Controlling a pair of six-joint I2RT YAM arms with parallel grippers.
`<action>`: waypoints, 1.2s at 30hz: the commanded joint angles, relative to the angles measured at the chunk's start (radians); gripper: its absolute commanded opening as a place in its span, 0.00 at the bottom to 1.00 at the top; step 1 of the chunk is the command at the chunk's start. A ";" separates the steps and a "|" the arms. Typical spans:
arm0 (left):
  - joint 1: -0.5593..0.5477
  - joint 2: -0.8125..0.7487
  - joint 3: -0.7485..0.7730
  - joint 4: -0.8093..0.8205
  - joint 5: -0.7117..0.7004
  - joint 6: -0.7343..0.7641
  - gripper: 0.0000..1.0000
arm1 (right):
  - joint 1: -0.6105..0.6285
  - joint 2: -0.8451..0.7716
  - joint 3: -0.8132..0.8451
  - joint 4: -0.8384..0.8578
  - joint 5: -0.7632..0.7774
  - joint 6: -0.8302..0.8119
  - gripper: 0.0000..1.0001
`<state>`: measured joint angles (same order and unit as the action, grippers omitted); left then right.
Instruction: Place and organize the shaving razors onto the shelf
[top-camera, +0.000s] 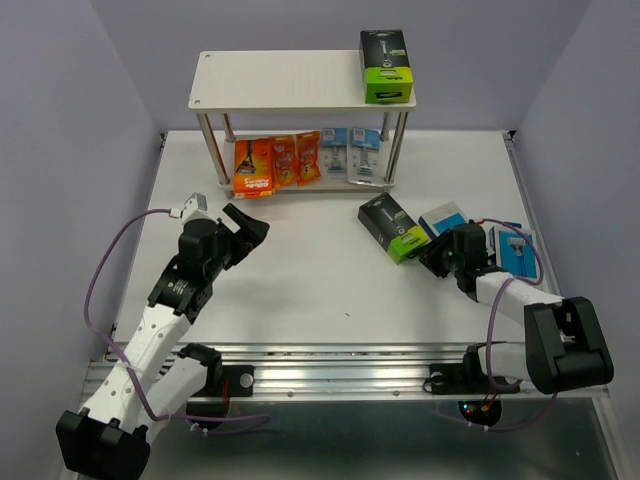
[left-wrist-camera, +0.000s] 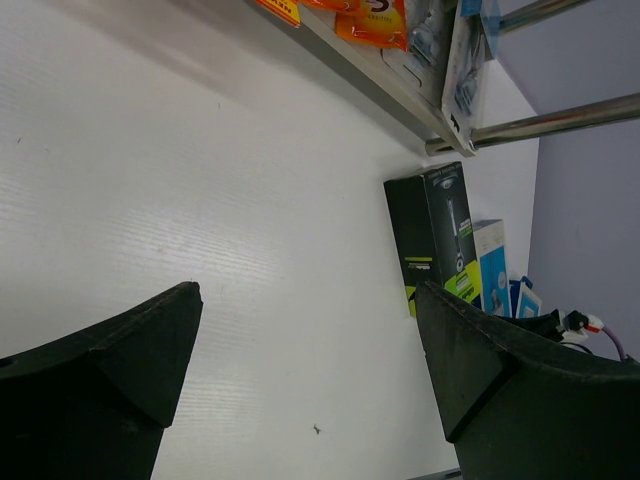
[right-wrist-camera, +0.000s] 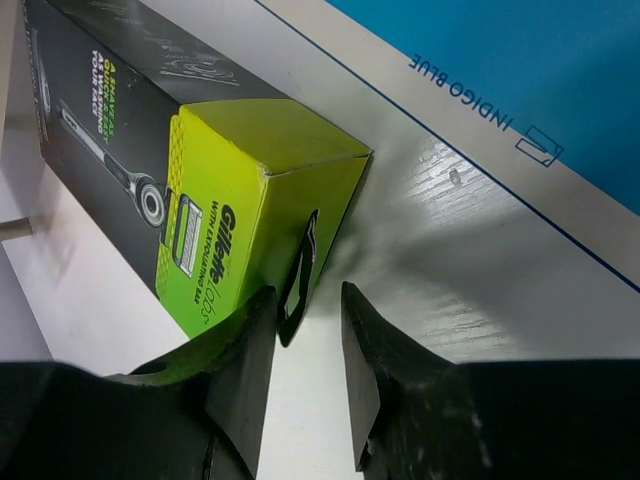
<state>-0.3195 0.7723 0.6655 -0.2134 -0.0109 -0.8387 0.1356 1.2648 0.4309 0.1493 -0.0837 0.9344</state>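
Observation:
The shelf (top-camera: 290, 82) stands at the back of the table. One black-and-green razor box (top-camera: 386, 65) lies on its top board. Orange packs (top-camera: 255, 165) and light-blue blister cards (top-camera: 350, 152) lean on the lower board. A second black-and-green box (top-camera: 395, 228) (right-wrist-camera: 200, 190) lies on the table beside a blue box (top-camera: 443, 218) (right-wrist-camera: 500, 80). My right gripper (top-camera: 432, 256) (right-wrist-camera: 305, 290) is at this box's green end, open by a narrow gap, with the box's black hang tab just inside the gap at the left fingertip. My left gripper (top-camera: 250, 225) (left-wrist-camera: 308, 288) hangs wide open over bare table.
Another blue pack (top-camera: 515, 250) lies at the right, behind my right arm. In the left wrist view the shelf's lower board (left-wrist-camera: 380, 95) and silver posts (left-wrist-camera: 560, 120) cross the top. The black-and-green box (left-wrist-camera: 430, 235) lies beyond my fingers.

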 joint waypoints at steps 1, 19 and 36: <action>-0.004 -0.010 0.029 0.031 -0.001 0.010 0.99 | -0.008 0.018 -0.001 0.088 0.019 0.009 0.37; -0.006 -0.067 0.022 0.002 -0.032 -0.014 0.99 | -0.008 -0.127 -0.077 0.368 -0.177 -0.006 0.01; -0.006 -0.091 -0.001 0.016 -0.049 -0.030 0.99 | -0.008 -0.484 0.221 0.347 -0.526 0.064 0.01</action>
<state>-0.3195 0.7021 0.6655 -0.2283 -0.0429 -0.8703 0.1322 0.7822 0.5091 0.3065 -0.4686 0.9665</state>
